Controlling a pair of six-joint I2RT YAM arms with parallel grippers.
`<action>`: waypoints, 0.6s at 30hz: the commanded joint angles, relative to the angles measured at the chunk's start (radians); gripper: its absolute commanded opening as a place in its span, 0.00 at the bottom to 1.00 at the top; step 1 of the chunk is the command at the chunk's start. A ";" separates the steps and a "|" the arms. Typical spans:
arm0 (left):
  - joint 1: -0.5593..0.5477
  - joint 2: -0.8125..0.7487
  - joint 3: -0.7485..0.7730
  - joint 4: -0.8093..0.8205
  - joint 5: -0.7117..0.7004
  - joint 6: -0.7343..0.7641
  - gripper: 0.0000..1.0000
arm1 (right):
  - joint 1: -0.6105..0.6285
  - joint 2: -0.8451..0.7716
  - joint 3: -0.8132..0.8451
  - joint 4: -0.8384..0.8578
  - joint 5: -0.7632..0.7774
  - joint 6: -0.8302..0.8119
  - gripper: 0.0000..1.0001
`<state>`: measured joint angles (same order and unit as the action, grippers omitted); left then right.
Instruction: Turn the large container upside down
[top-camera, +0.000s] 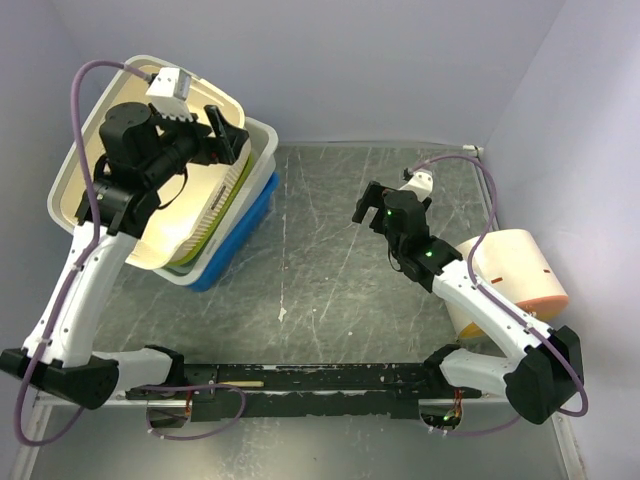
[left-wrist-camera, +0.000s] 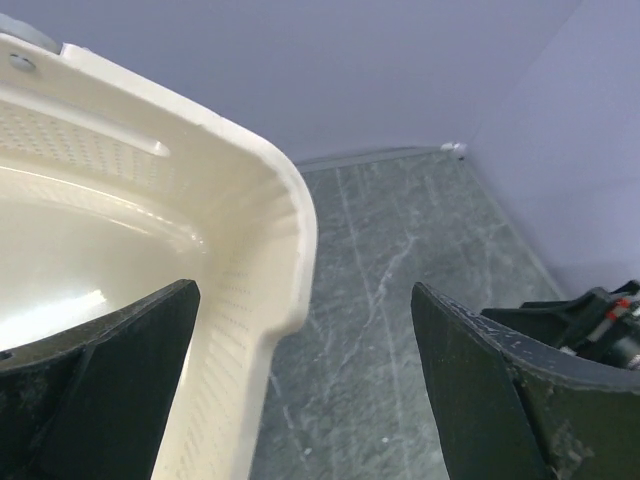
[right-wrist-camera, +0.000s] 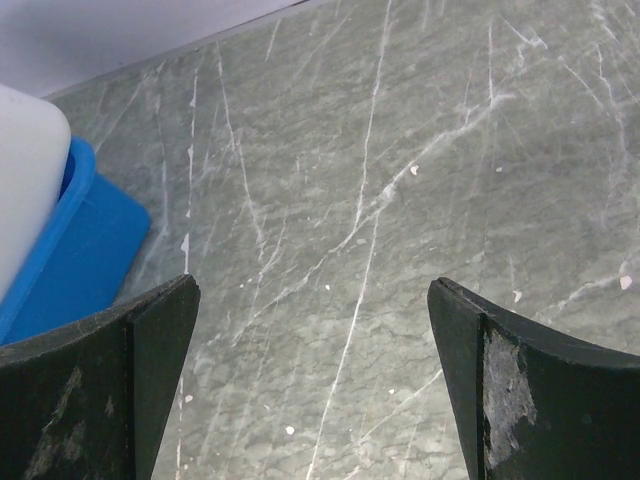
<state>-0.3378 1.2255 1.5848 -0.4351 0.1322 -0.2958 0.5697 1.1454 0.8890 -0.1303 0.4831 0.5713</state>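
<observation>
Cream large container (top-camera: 200, 195), tilted, perforated walls.

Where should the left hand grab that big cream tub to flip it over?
Probably the rim of the cream tub that faces the table's middle, approached from that side. That lip stands clear above the white bin, looks thin enough to pinch, and the open left hand straddles it.
</observation>
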 joint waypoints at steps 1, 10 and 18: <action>-0.009 0.059 0.080 -0.062 -0.037 0.114 0.99 | 0.002 -0.024 0.001 0.009 0.014 -0.016 1.00; -0.016 0.012 0.007 -0.242 -0.029 0.310 0.98 | 0.002 -0.016 -0.028 0.032 -0.003 0.011 1.00; -0.059 -0.056 -0.229 -0.191 -0.191 0.341 0.92 | 0.002 0.061 0.011 0.094 -0.075 0.007 1.00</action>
<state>-0.3851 1.1828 1.4353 -0.6289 0.0547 0.0055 0.5697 1.1690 0.8749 -0.0818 0.4400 0.5716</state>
